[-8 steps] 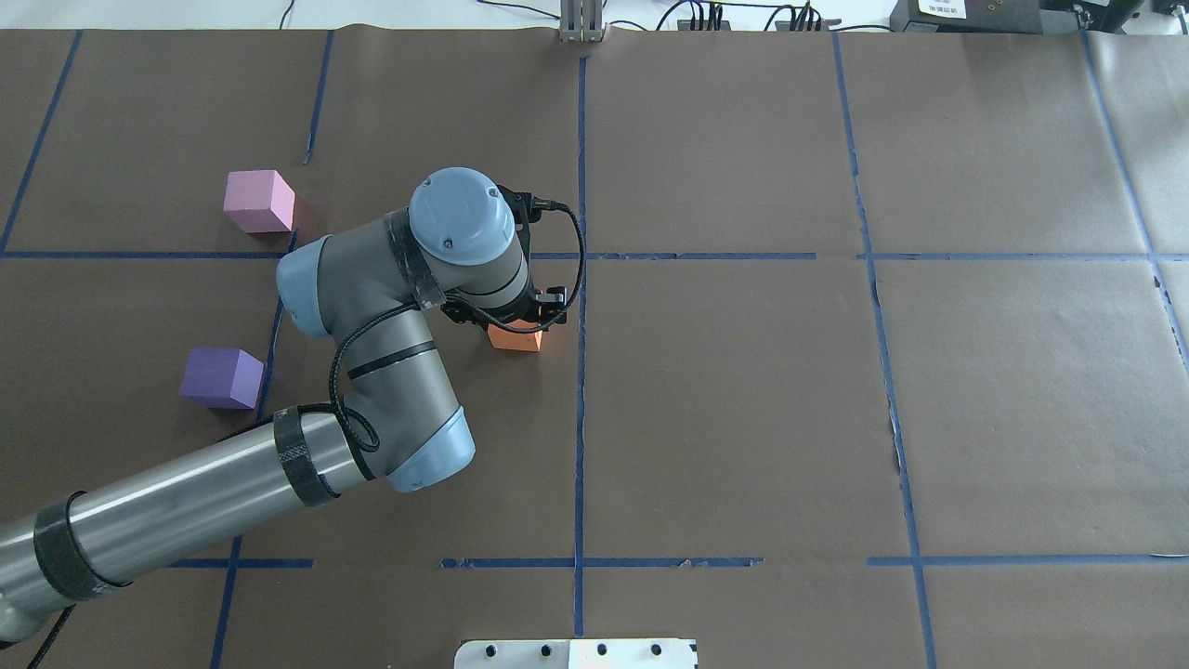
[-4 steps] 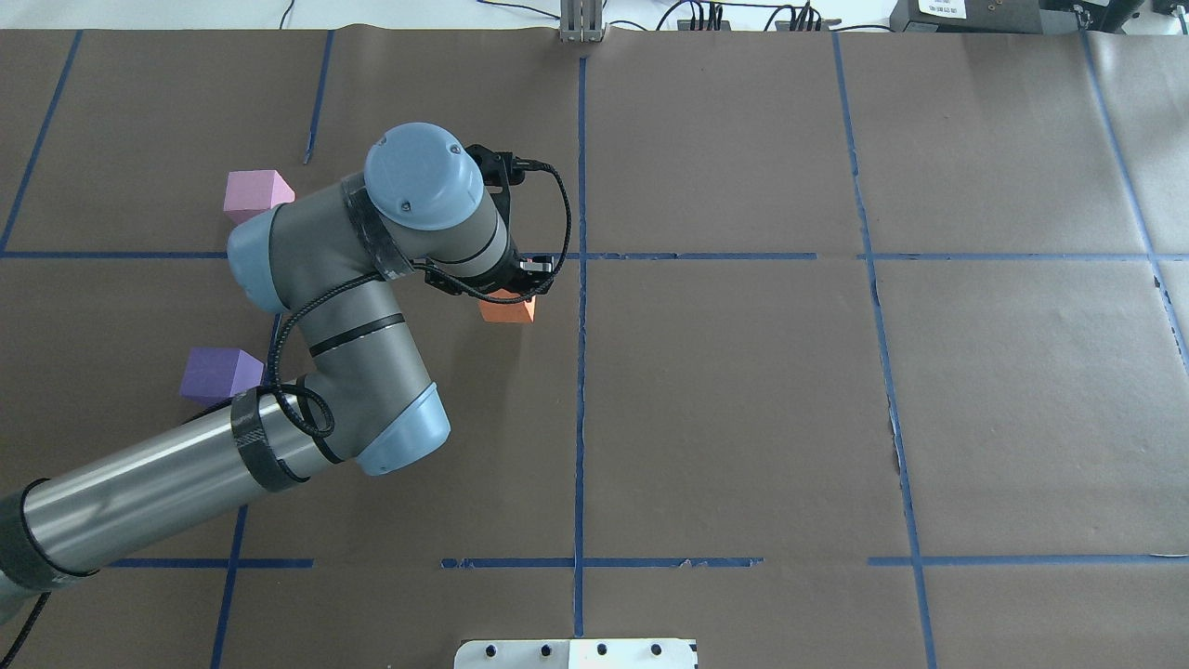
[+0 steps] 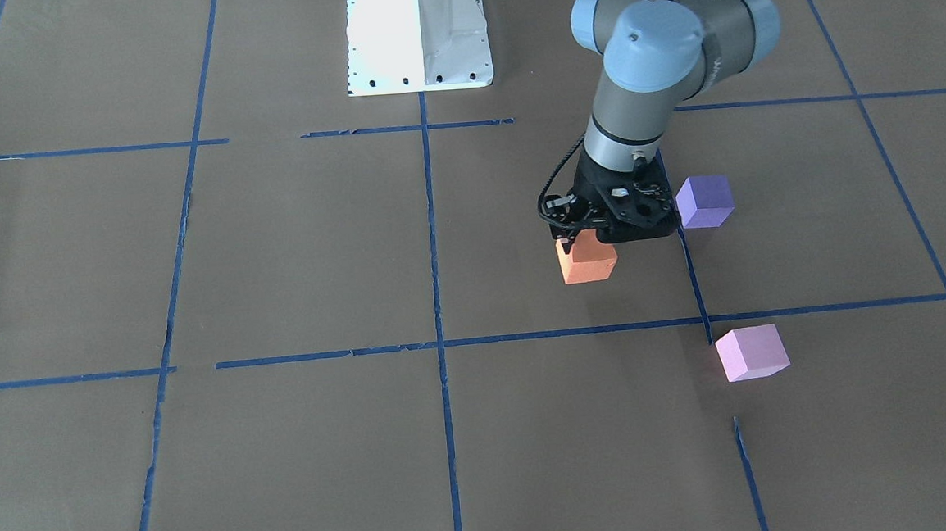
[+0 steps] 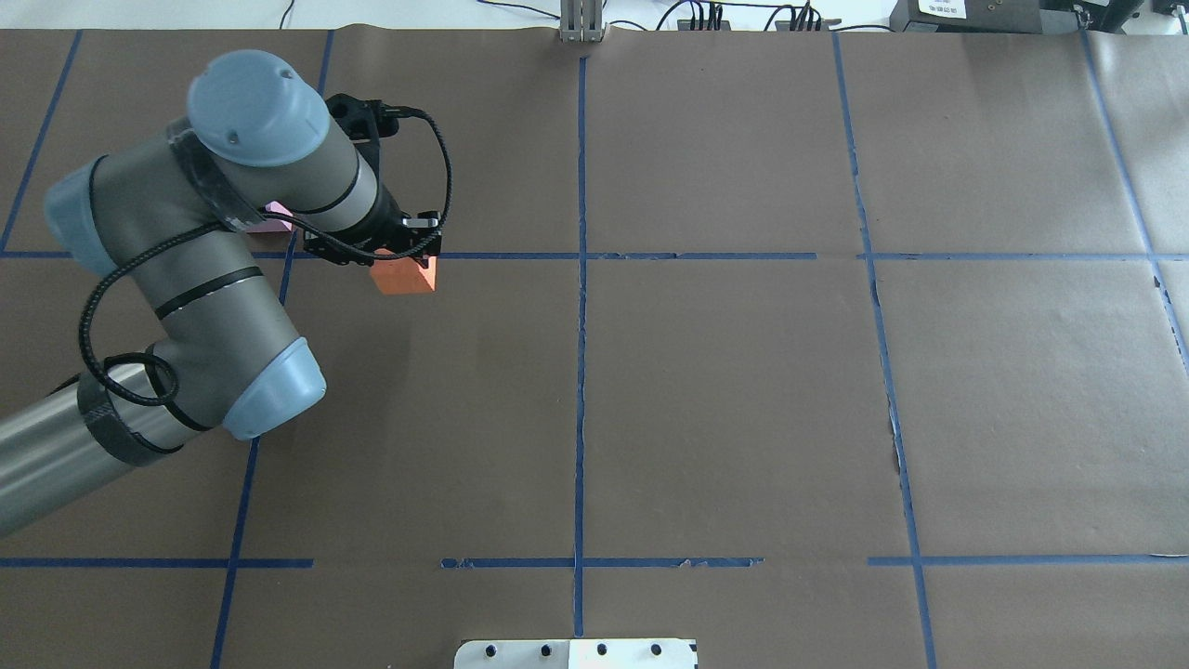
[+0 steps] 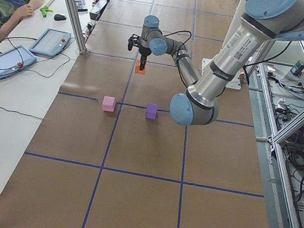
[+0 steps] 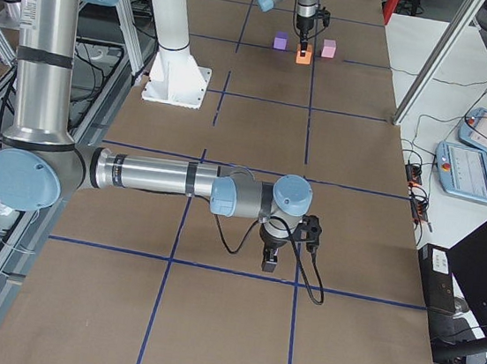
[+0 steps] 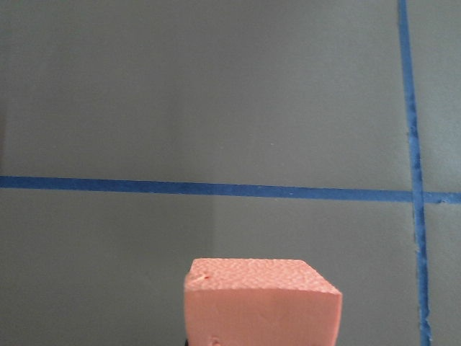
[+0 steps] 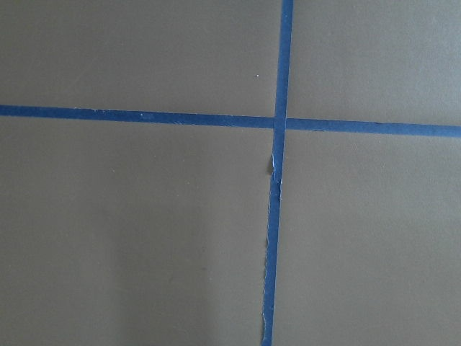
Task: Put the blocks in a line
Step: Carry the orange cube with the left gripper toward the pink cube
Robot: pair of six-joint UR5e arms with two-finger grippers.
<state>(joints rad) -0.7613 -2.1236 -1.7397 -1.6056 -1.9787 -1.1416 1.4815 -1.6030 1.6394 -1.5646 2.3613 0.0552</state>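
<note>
No writing is legible; the white label [image 4: 942, 7] is too small to read.

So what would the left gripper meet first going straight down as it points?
The left gripper would press its orange block onto the paper-covered table; nothing else seems to lie beneath, though height is unclear.

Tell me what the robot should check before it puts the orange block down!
1. Left gripper shut on the orange block: ok.
2. Orange block apart from the purple block and the pink block: ok.
3. All three blocks in a line: not ok, they form a triangle.
4. Orange block lifted off the table: cannot tell.
5. Right gripper far from the blocks: ok.
6. Right gripper open or shut: cannot tell.
</note>
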